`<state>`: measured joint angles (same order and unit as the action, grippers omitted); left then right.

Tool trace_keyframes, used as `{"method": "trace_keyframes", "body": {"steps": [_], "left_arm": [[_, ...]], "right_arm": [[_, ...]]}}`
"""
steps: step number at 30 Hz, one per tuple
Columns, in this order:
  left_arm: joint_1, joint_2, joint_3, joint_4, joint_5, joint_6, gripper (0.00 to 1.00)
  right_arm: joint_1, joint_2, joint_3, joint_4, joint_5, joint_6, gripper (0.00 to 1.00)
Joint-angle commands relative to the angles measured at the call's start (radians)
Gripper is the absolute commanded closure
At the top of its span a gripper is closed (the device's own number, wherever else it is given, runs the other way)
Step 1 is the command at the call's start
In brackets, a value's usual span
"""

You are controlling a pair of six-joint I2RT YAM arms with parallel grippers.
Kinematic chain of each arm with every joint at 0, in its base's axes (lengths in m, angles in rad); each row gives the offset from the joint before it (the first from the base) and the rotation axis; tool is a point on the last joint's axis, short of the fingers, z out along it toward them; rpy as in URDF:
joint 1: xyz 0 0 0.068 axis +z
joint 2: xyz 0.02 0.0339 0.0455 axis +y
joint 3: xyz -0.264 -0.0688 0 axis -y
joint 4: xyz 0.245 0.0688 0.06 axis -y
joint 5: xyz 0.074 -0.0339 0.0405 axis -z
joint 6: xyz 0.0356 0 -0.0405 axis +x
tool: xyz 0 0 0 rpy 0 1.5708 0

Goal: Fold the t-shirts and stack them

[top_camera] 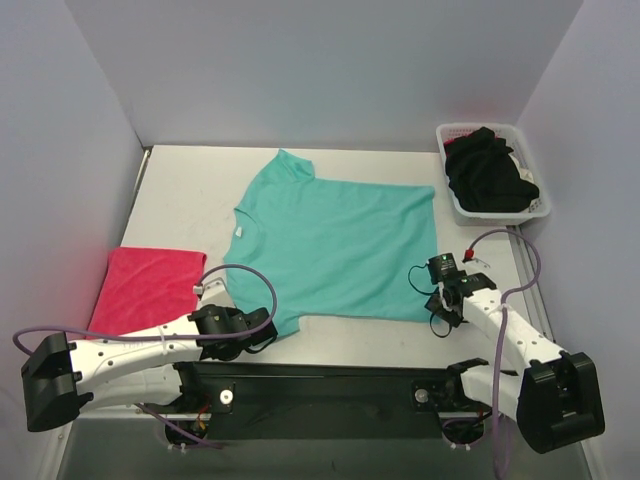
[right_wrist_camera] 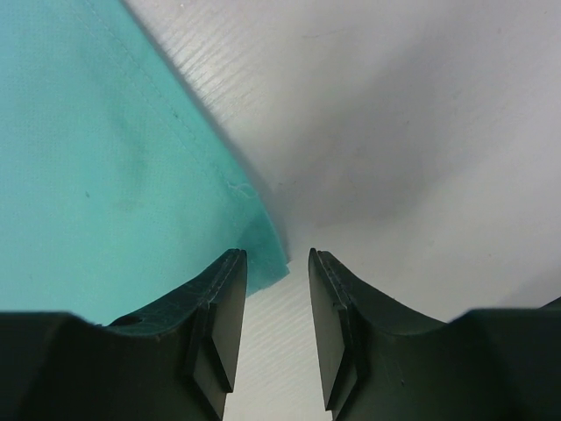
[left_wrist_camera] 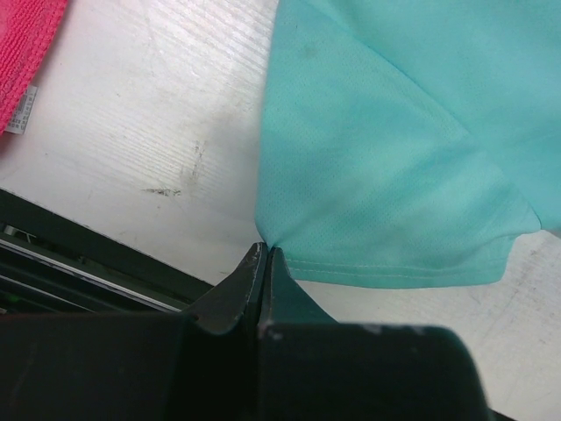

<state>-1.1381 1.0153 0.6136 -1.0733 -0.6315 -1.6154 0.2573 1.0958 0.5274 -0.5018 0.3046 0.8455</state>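
A teal-green t-shirt (top_camera: 335, 240) lies spread flat in the middle of the table, collar to the left. My left gripper (top_camera: 268, 326) sits at its near-left sleeve, jaws shut with the sleeve's corner (left_wrist_camera: 273, 230) pinched between the tips (left_wrist_camera: 266, 250). My right gripper (top_camera: 438, 318) is at the shirt's near-right hem corner (right_wrist_camera: 263, 260), jaws open. That corner pokes a little into the gap beside the left finger (right_wrist_camera: 223, 289). A folded pinkish-red towel (top_camera: 150, 285) rests at the table's left edge. Black t-shirts (top_camera: 490, 175) are heaped in the basket.
A white slotted basket (top_camera: 470, 212) stands at the back right corner against the right wall. Grey walls close in the table on three sides. The arms' black base rail (top_camera: 330, 385) runs along the near edge. The pink cloth's edge (left_wrist_camera: 26, 53) shows in the left wrist view.
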Motion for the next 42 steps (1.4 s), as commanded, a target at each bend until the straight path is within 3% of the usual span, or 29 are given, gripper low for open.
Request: {"method": "trace_keyframes", "body": {"steps": [1,21,23,25,28,36,42], "left_arm": [[0.000,-0.020,-0.006,-0.002,-0.025,0.009,1.00],[0.003,-0.081,0.005,-0.036,-0.050,0.008,1.00],[0.005,-0.089,0.011,-0.048,-0.056,0.006,1.00],[0.005,-0.107,0.021,-0.068,-0.066,0.005,1.00],[0.005,-0.136,0.040,-0.103,-0.086,0.002,1.00],[0.003,-0.201,0.100,-0.237,-0.149,-0.032,1.00],[0.000,-0.215,0.120,-0.254,-0.151,-0.031,1.00]], "right_arm": [[0.014,-0.043,-0.018,-0.041,-0.007,0.040,0.65],[0.039,0.133,-0.007,-0.014,-0.105,0.064,0.69],[0.048,0.153,-0.018,-0.014,-0.117,0.070,0.70],[0.054,0.156,-0.024,-0.015,-0.119,0.081,0.78],[0.065,0.135,-0.043,-0.021,-0.122,0.093,1.00],[0.091,-0.013,-0.058,-0.106,-0.097,0.121,1.00],[0.174,-0.149,0.008,-0.263,-0.021,0.184,1.00]]}}
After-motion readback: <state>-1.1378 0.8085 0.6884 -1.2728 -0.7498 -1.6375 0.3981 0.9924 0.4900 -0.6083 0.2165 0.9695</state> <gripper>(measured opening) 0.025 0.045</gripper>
